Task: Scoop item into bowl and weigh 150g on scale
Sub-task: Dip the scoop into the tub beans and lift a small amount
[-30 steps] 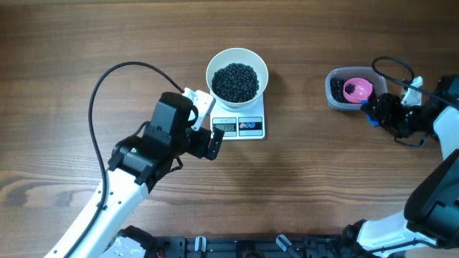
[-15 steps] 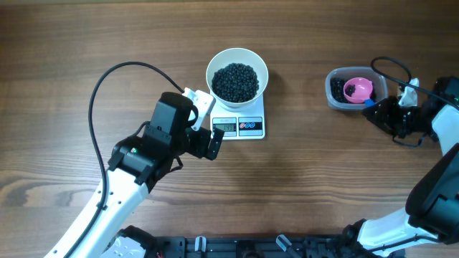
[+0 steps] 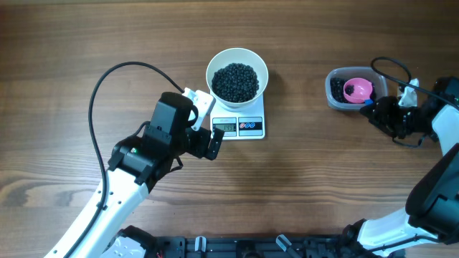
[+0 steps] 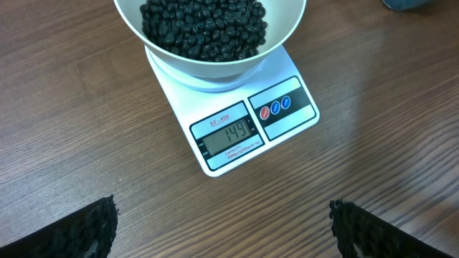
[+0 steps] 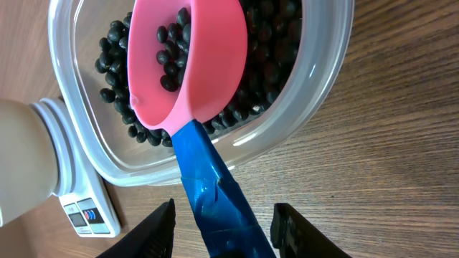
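My left arm point(image 3: 118, 179) is a white link running into boxy black joint housings, one carrying a small green light point(image 3: 133, 151). A thin black cable point(image 3: 97, 93) loops off it. The left pincer point(image 4: 222, 208) has black fingers point(image 4: 75, 233) with knobbly edges. My right arm point(image 3: 437, 193) is also white and black and trails black cables point(image 3: 391, 63). The right pincer point(image 5: 226, 211) has knobbly black fingers point(image 5: 159, 229).

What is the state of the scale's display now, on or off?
On. The display of the scale shows 149, with the white bowl of black beans standing on it.
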